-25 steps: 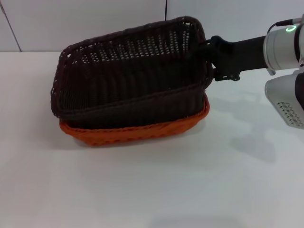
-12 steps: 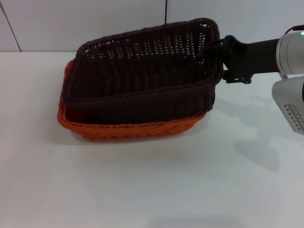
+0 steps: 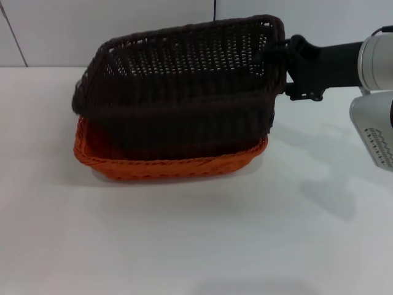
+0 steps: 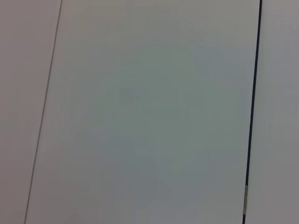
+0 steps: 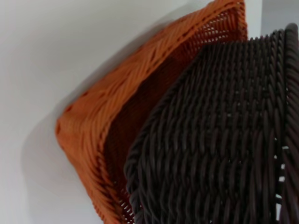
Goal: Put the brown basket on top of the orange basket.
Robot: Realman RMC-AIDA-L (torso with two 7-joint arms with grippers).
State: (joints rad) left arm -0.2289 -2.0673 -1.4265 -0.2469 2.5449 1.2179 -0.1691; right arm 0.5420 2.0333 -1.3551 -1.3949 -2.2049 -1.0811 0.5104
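The brown basket hangs tilted over the orange basket, its opening turned toward me and its lower side dipping into the orange one. My right gripper reaches in from the right and holds the brown basket's right rim. The orange basket rests flat on the white table, its front rim and left corner showing below the dark one. The right wrist view shows the brown basket's woven wall up close, partly inside the orange basket. My left gripper is out of view; its wrist view shows only a pale wall.
The white table stretches in front of and to the right of the baskets. A white panelled wall rises just behind them. My right arm's grey housing hangs at the right edge.
My right gripper carried the brown basket to the right and slightly up. The basket's front rim rose, uncovering the orange basket's left corner.
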